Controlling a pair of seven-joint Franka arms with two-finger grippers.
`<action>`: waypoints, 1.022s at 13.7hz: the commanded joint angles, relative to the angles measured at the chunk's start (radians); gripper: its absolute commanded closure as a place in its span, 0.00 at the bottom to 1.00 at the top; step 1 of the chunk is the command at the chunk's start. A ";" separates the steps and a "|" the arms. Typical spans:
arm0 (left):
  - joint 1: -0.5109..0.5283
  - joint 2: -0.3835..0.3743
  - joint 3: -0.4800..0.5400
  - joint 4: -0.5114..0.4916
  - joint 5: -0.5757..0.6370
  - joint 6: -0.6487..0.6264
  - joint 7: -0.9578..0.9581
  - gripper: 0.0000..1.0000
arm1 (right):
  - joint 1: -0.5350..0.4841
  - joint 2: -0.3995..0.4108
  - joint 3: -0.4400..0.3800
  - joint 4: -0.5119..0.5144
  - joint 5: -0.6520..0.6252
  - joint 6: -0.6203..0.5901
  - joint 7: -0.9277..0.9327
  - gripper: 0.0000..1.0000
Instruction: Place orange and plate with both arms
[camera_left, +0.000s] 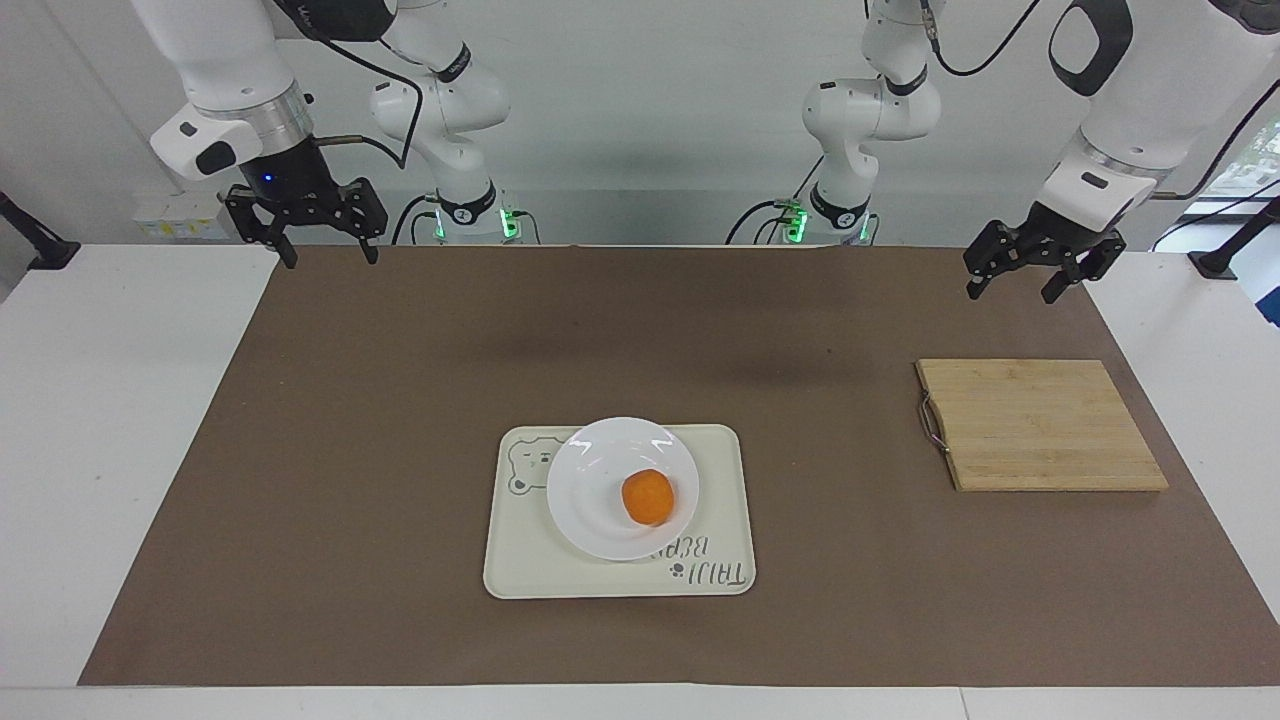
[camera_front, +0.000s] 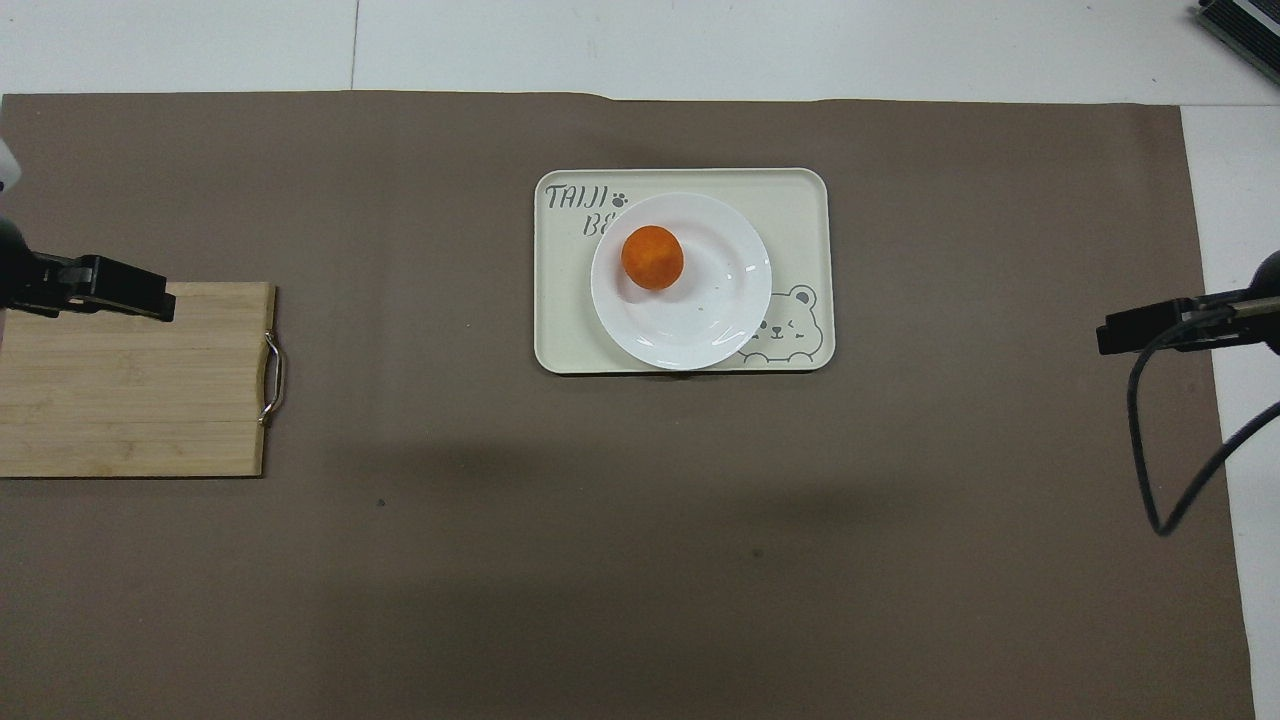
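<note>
Facing view
Tray print: rectangular cream tray (camera_left: 530, 570) reads "TAIJI BEAR", beside a bear drawing.
Orange: small round bright-orange fruit (camera_left: 647, 497) lies in the round glossy white plate (camera_left: 590, 480) on the tray.
Left claw (camera_left: 1018, 284): raised, pointing down, over the cutting board; fingers spread, empty.
Right claw (camera_left: 322, 257): raised over the counter (camera_left: 100, 400), pointing down, fingers spread, empty.

Overhead view
Tray print: "TAIJI", then "BE" cut by the plate.
Board: rectangular bamboo cutting board (camera_front: 130, 400) lies toward the left arm's end.

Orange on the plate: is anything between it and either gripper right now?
Nothing visible. The orange sits uncovered on the plate; only bare brown mat lies between it and the open right gripper. The cutting board lies under the open left gripper, off to one side.
</note>
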 joint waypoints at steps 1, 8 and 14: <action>0.011 -0.008 -0.009 -0.004 0.011 -0.012 -0.010 0.00 | -0.011 -0.016 0.005 -0.021 0.015 -0.040 0.014 0.00; 0.011 -0.008 -0.009 -0.004 0.011 -0.012 -0.010 0.00 | -0.015 -0.006 0.008 -0.016 -0.008 -0.046 0.014 0.00; 0.011 -0.008 -0.009 -0.004 0.009 -0.011 -0.010 0.00 | -0.017 -0.006 0.004 -0.016 -0.006 -0.042 0.016 0.00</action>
